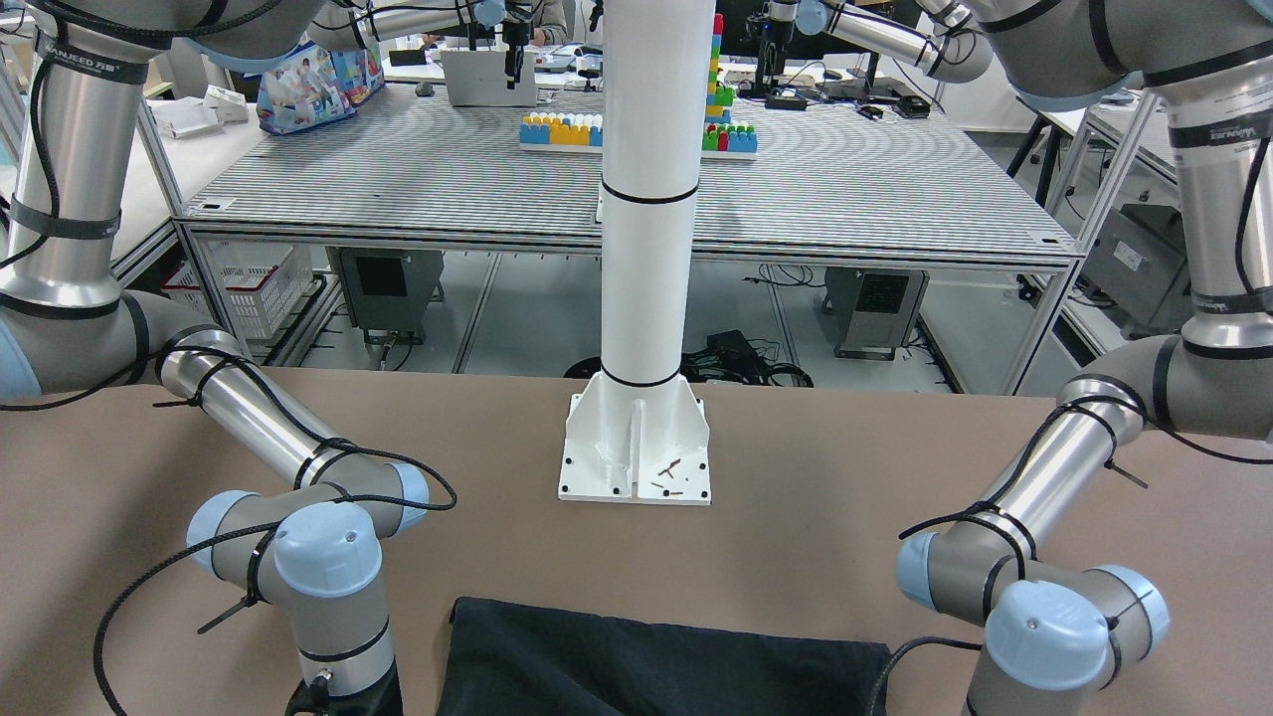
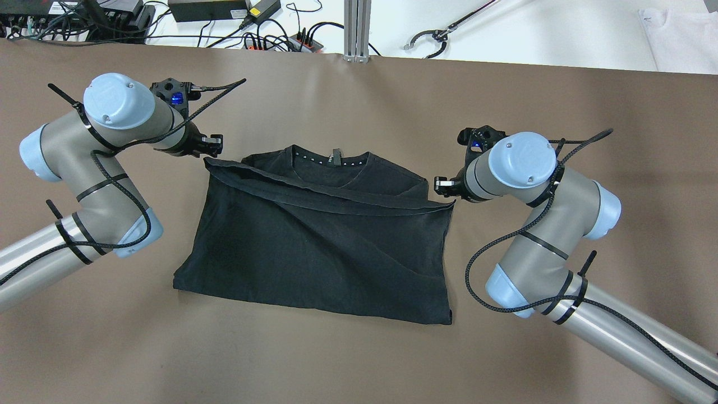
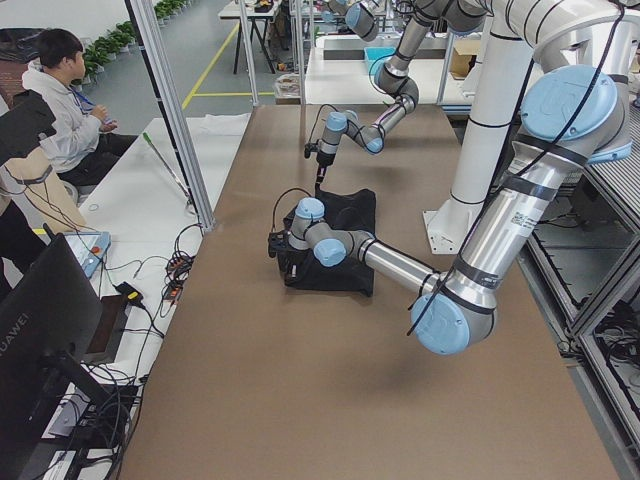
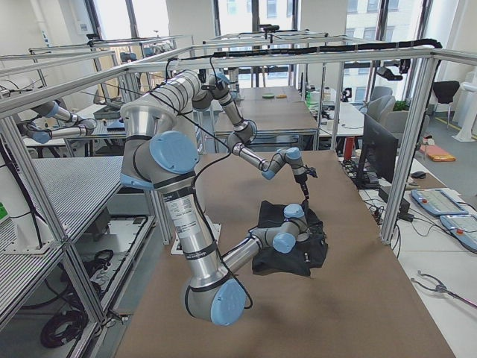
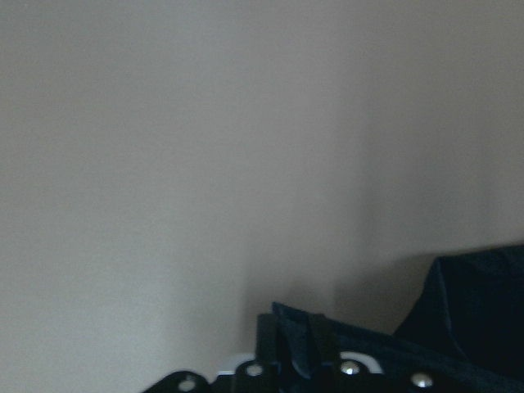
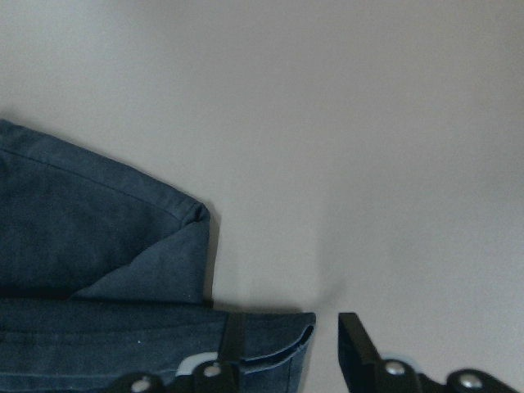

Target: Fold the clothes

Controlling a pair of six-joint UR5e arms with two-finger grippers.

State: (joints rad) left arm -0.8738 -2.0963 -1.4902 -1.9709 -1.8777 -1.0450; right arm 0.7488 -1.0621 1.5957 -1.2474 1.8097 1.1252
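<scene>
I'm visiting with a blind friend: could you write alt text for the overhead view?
A black T-shirt lies on a brown table, its bottom hem folded up toward the collar. The left gripper and right gripper sit at the hem's two ends.

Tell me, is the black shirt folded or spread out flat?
Folded once: in the overhead view the black shirt has its bottom hem doubled up across the chest, just below the collar.

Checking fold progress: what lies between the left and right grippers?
The black garment lies there. Its folded-over hem runs from beside the left gripper across to the right gripper. The overhead view shows this best.
</scene>
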